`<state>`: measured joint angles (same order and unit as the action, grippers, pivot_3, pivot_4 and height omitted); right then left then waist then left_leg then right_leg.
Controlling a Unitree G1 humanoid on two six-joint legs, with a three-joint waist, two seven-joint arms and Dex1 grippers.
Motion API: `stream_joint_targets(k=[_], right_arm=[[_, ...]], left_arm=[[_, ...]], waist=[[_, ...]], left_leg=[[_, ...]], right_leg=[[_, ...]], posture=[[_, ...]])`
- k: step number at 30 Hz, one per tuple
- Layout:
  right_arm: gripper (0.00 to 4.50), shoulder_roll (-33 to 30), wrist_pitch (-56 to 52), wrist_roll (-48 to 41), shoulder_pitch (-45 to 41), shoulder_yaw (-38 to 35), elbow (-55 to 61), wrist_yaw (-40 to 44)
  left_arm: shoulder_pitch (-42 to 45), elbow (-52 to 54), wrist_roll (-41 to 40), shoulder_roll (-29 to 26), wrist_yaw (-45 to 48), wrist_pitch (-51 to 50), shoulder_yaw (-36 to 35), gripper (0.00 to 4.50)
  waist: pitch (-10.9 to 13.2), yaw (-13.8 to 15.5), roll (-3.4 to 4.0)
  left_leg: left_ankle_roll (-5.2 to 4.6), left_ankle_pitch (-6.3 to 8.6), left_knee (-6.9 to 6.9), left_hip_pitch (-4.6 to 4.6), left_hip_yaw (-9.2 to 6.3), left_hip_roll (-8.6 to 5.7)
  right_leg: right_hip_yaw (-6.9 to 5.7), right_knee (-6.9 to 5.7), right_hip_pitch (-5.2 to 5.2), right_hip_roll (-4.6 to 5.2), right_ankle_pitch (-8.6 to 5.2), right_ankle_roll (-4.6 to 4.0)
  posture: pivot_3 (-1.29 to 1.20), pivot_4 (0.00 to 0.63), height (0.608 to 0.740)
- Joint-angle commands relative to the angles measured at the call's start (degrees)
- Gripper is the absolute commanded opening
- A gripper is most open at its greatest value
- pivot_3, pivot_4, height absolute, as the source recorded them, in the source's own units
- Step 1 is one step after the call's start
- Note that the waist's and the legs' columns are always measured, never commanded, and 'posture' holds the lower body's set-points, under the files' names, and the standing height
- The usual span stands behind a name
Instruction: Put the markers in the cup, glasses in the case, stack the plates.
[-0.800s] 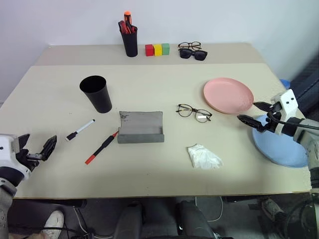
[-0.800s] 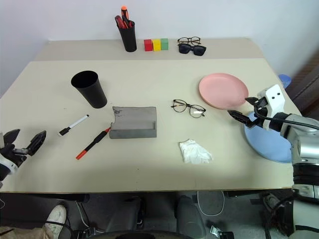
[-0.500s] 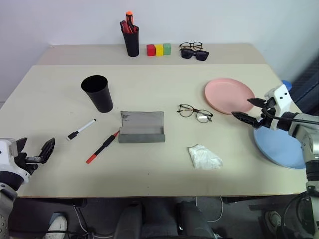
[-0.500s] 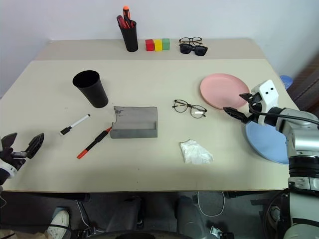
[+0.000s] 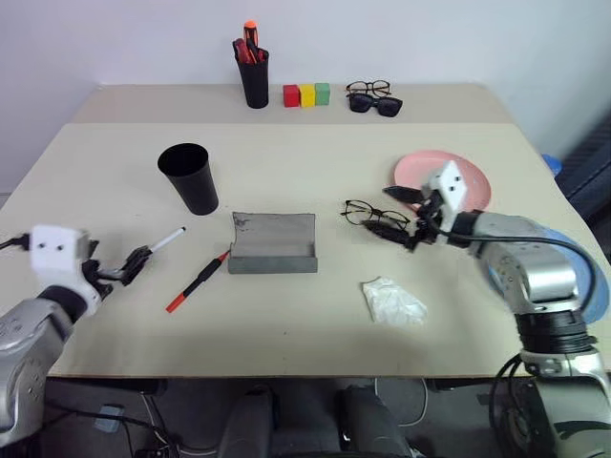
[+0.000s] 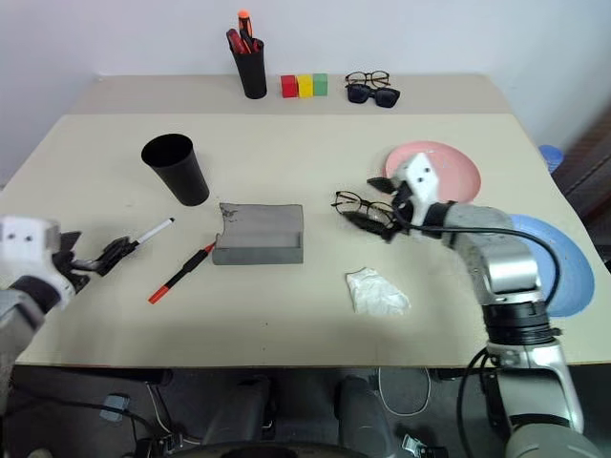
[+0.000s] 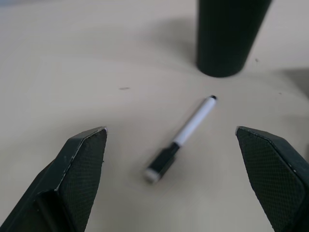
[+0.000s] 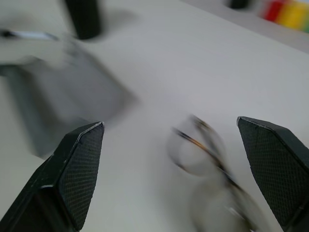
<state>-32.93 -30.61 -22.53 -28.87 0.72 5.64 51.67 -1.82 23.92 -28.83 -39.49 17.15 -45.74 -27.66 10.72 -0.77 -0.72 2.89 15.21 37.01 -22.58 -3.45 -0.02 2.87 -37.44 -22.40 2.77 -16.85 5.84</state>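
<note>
The white marker (image 5: pixel 164 240) with a black cap lies left of the grey case (image 5: pixel 272 243). My left gripper (image 5: pixel 136 260) stands open right at its capped end, and in the left wrist view the marker (image 7: pixel 195 121) lies between the spread fingers. The red marker (image 5: pixel 198 282) lies beside the case. The black cup (image 5: pixel 188 178) stands upright behind them. My right gripper (image 5: pixel 378 210) is open over the wire-frame glasses (image 5: pixel 355 210), which lie blurred between its fingers (image 8: pixel 77 169). The pink plate (image 5: pixel 477 186) sits behind that hand, and the blue plate (image 6: pixel 565 272) lies at the table's right edge.
A crumpled white tissue (image 5: pixel 391 301) lies in front of the glasses. At the back stand a black pen holder (image 5: pixel 253 81) with red and orange pens, three coloured blocks (image 5: pixel 305 94), and sunglasses (image 5: pixel 375 105) beside another pair.
My right gripper has swung left from beside the plates to over the glasses. My left gripper has come in from the table's front left corner to the white marker.
</note>
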Motion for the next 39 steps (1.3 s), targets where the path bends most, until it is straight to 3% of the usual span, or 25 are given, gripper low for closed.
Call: stream_joint_targets(k=[1,7,14,18,24,27,31,35,39], right_arm=[[4.5,3.4,-1.57,-0.19,0.6,2.75,7.47,-4.14],[4.5,10.59,-3.62,2.52,0.41,9.8,13.2,-10.77],[4.5,15.01,-2.87,4.09,0.42,13.06,14.45,-14.16],[4.5,15.47,-2.5,4.43,1.49,13.58,15.0,-14.91],[4.5,15.89,-1.55,4.86,1.78,14.08,14.12,-15.26],[4.5,16.17,-0.72,5.03,0.84,13.96,13.11,-15.04],[4.5,16.43,1.57,5.1,-0.65,13.28,11.31,-14.2],[4.5,17.11,4.03,4.81,-2.51,12.59,8.92,-13.15],[4.5,22.35,9.75,5.65,-7.49,8.81,4.03,-18.53]], left_arm=[[8.74,-5.16,1.62,-3.41,-2.0,-10.33,5.69,4.34],[29.48,-20.68,3.29,-5.89,0.98,-22.26,17.48,4.34],[39.51,-34.55,8.16,-8.86,6.81,-25.91,29.09,4.34],[40.77,-37.43,9.56,-10.2,8.08,-25.99,29.86,3.16],[39.75,-38.08,11.1,-11.08,7.11,-26.41,27.04,0.1],[39.01,-38.69,12.88,-10.43,2.39,-24.34,21.13,0.04],[37.64,-36.66,18.09,-7.32,-11.9,-2.02,9.07,0.04],[41.58,-31.35,14.03,-2.56,-13.81,13.11,0.85,0.04],[45.51,-26.14,12.03,4.1,-9.68,22.88,4.31,0.04]], waist=[[0.0,-0.11,0.01],[0.02,-0.25,-0.04],[0.01,-0.76,-0.07],[0.01,-1.2,-0.07],[0.01,-1.9,-0.07],[0.01,-1.91,-0.07],[0.01,-1.49,-0.17],[-0.04,-0.2,-0.35],[-0.07,0.7,-0.44]], left_leg=[[0.0,0.0,-0.02,0.01,0.02,0.0],[0.02,-0.01,0.02,-0.04,-0.01,-0.14],[0.12,-0.07,0.02,-0.24,0.07,-0.15],[0.23,-0.14,0.09,-0.45,0.03,-0.15],[0.23,-0.14,0.07,-0.45,0.02,-0.13],[0.23,-0.14,0.08,-0.47,0.03,-0.13],[0.25,-0.15,0.16,-0.69,-0.02,-0.07],[0.27,-0.17,0.22,-0.84,-0.03,-0.08],[0.26,-0.16,0.28,-0.87,-0.03,-0.18]], right_leg=[[0.01,0.0,-0.02,0.02,0.0,0.0],[-0.03,-0.17,-0.14,-0.08,0.0,0.0],[0.03,-0.41,-0.52,-0.1,-0.01,0.0],[0.03,-0.62,-0.8,-0.1,-0.01,0.0],[0.04,-0.69,-0.86,-0.13,-0.01,-0.01],[0.05,-0.68,-0.88,-0.12,-0.01,-0.01],[0.02,-0.72,-1.08,-0.06,-0.01,-0.01],[0.0,-0.68,-1.18,0.12,0.02,0.01],[-0.09,-0.61,-1.08,0.25,0.04,0.04]], posture=[[0.0,0.15,0.74],[0.0,0.15,0.74],[0.0,0.15,0.74],[0.0,0.15,0.74],[0.0,0.15,0.74],[0.0,0.15,0.74],[0.0,0.15,0.74],[0.0,0.15,0.74],[0.0,0.15,0.74]])
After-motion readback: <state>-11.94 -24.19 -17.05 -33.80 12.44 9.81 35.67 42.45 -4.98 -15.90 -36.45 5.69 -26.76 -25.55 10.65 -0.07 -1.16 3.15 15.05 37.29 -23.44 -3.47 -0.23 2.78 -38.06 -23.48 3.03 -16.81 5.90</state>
